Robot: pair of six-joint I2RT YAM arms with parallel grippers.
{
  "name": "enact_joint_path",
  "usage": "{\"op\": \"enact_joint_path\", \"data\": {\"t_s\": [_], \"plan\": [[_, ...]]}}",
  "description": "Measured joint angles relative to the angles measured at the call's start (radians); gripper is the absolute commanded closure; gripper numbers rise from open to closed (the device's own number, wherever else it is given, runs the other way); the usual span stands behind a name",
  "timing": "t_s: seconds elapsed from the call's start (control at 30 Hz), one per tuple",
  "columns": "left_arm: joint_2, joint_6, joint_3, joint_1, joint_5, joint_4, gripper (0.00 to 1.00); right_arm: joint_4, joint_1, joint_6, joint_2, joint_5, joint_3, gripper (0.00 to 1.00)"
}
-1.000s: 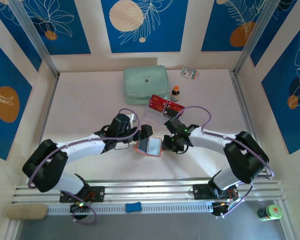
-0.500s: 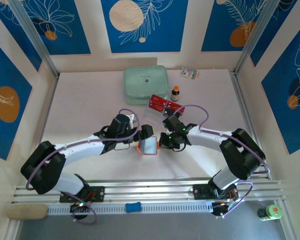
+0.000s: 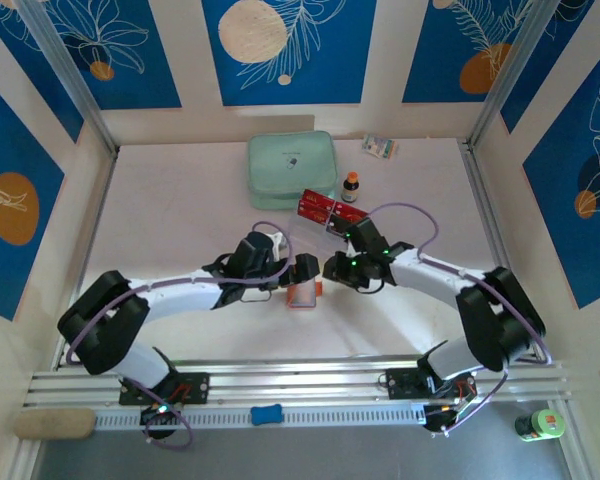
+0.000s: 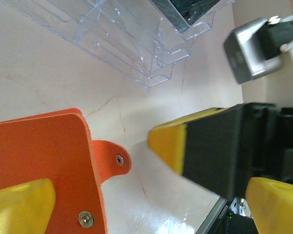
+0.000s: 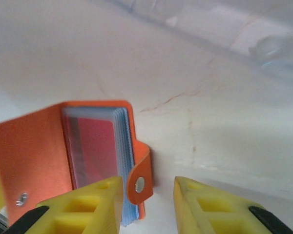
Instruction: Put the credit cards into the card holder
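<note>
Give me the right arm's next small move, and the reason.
Probably lift the right gripper clear and swing it toward the red credit cards beside the mint-green zipped pouch. Its jaws stand parted and grip nothing, one red card already sits in a pocket of the open orange folding card holder, and more cards wait outside it.

The small orange folding card holder [image 3: 302, 293], which a second ago lay spread flat with its greyish pockets up, now stands half folded and looks narrower from above. The right gripper [image 3: 333, 268] has drawn back from it toward the far side, and its jaws, pinched together a moment ago, have parted. The left gripper [image 3: 302, 278] has reached farther right, up to the holder.
</note>
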Motion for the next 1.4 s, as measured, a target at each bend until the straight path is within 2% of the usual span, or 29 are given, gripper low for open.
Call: {"op": "enact_joint_path", "data": {"t_s": [0.37,0.6,0.87,1.07,1.23,1.4], "plan": [[0.040,0.000,0.078,-0.051,-0.012,0.013,0.00,-0.086,-0.179,-0.031,-0.177,-0.038,-0.068,0.67],[0.129,-0.008,0.073,-0.092,-0.041,0.030,0.00,-0.094,-0.204,-0.046,-0.197,-0.077,-0.092,0.67],[0.168,-0.018,0.040,-0.114,-0.069,0.094,0.00,-0.104,-0.204,-0.045,-0.214,-0.106,-0.108,0.68],[0.160,-0.013,0.062,-0.114,-0.072,0.051,0.00,-0.105,-0.193,-0.041,-0.229,-0.117,-0.108,0.70],[0.139,0.005,0.115,-0.097,-0.062,-0.025,0.00,-0.105,-0.122,-0.017,-0.238,-0.113,-0.105,0.73],[0.050,0.017,0.135,-0.041,-0.034,-0.069,0.00,-0.107,-0.003,0.020,-0.232,-0.083,-0.057,0.77]]}}
